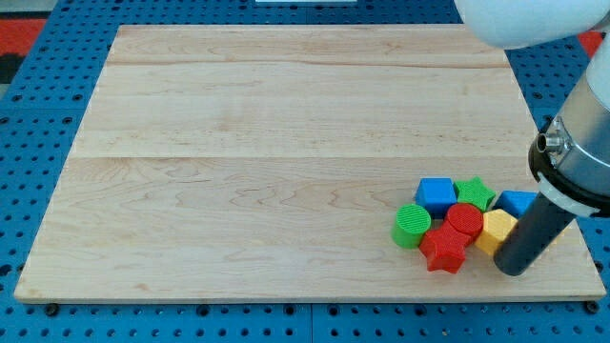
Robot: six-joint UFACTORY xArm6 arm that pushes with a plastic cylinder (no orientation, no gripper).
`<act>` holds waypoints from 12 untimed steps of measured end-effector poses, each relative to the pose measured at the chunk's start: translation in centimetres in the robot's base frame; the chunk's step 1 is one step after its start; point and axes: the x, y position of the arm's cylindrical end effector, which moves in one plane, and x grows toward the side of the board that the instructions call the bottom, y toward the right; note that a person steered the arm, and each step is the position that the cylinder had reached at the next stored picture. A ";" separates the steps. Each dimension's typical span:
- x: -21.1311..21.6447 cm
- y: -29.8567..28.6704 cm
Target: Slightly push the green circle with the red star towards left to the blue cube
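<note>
The green circle (412,226) lies at the left end of a tight cluster near the board's bottom right. The red star (444,250) touches it on its lower right. The blue cube (437,194) sits just above and right of the green circle. A red circle (465,220), a green star (475,192), a yellow block (497,232) and a second blue block (518,203) fill the rest of the cluster. My tip (513,270) rests on the board at the lower right side of the yellow block.
The wooden board (286,143) lies on a blue perforated table. The cluster sits close to the board's right and bottom edges. The arm's white body (534,19) fills the view's top right.
</note>
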 end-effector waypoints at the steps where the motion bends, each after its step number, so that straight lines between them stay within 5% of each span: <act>1: 0.0 -0.1; 12: 0.9 -5.0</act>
